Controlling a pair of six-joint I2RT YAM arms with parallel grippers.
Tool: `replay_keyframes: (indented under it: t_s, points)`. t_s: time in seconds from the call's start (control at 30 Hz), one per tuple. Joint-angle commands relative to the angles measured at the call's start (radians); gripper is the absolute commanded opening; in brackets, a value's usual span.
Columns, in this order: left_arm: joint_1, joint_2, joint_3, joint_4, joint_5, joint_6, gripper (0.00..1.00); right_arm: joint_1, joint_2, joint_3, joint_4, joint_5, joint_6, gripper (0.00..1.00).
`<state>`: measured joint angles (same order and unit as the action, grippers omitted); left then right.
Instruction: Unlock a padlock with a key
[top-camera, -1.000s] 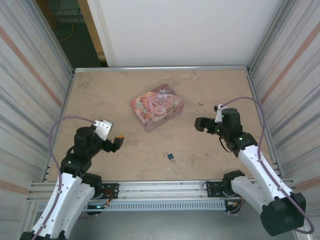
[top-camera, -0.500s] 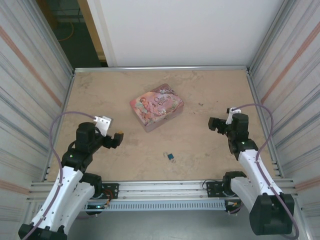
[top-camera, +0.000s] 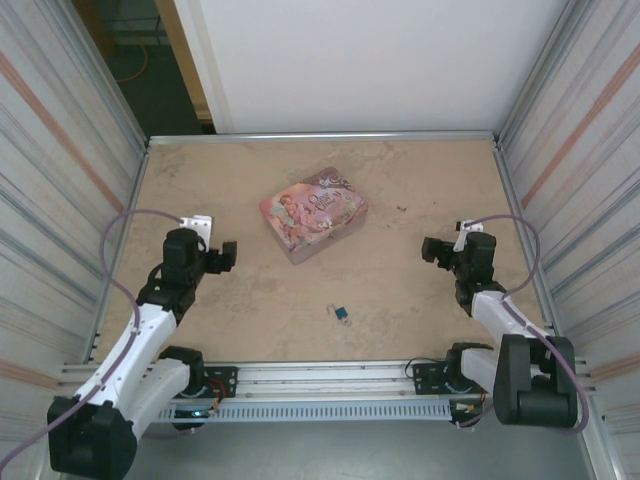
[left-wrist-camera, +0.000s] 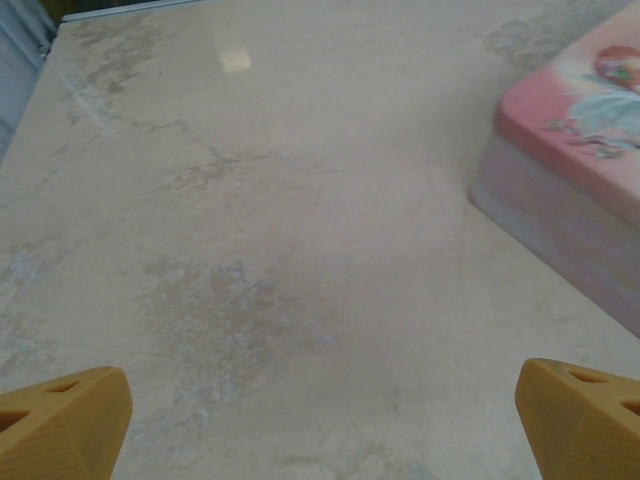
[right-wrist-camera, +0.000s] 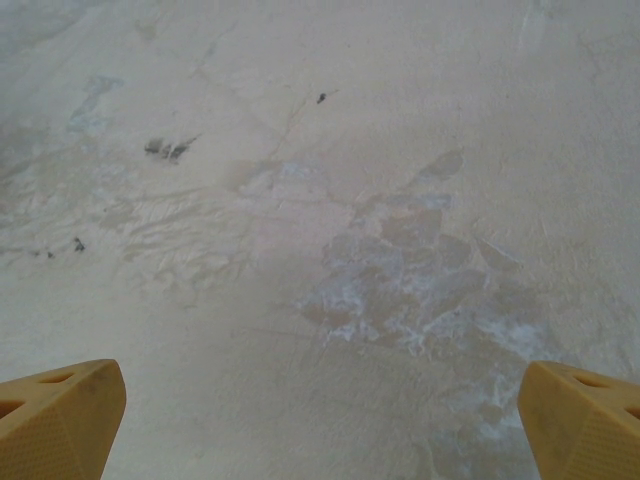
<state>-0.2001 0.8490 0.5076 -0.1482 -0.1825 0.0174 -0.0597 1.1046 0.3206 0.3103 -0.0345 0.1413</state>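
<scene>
The tiny blue-teal padlock (top-camera: 342, 313) lies on the table near the front edge, between the two arms, with a small silver piece just to its left that I cannot make out. My left gripper (top-camera: 226, 256) sits raised at the left, well away from the padlock, open, its yellow fingertips (left-wrist-camera: 62, 420) wide apart over bare table. My right gripper (top-camera: 431, 249) rests at the right side, also open, with yellow fingertips (right-wrist-camera: 58, 412) spread and nothing between them. No key can be made out.
A pink pictured tin box (top-camera: 313, 213) lies mid-table, its corner (left-wrist-camera: 580, 170) showing at the right of the left wrist view. Metal frame walls close in the beige table (top-camera: 400, 190) on the left and right, with a rail along the front.
Both arms have moved. The left gripper moved left and slightly up in the view, the right gripper moved right. The padlock stayed put.
</scene>
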Motion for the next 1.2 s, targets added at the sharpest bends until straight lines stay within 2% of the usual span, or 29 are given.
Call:
replay_keyframes:
  t_s: [0.0, 0.27, 0.6, 0.8, 1.03, 1.17]
  points:
    - [0.007, 0.055, -0.029, 0.13, -0.063, -0.018, 0.99, -0.011, 0.035, -0.018, 0.182, -0.043, -0.023, 0.99]
    - [0.007, 0.193, -0.075, 0.331, -0.104, 0.026, 0.99, -0.02, 0.201, -0.004, 0.429, -0.101, -0.032, 0.99]
    - [0.046, 0.32, -0.14, 0.614, -0.009, 0.073, 0.99, -0.052, 0.429, 0.012, 0.628, -0.143, -0.038, 0.99]
    - [0.086, 0.378, -0.166, 0.741, 0.075, 0.066, 0.99, -0.044, 0.436, 0.067, 0.531, -0.126, -0.046, 0.99]
    - [0.112, 0.454, -0.176, 0.892, 0.111, 0.085, 0.99, -0.012, 0.437, 0.085, 0.495, -0.055, -0.058, 0.99]
    - [0.143, 0.555, -0.206, 1.047, 0.114, 0.059, 0.99, -0.011, 0.437, 0.085, 0.494, -0.055, -0.058, 0.99]
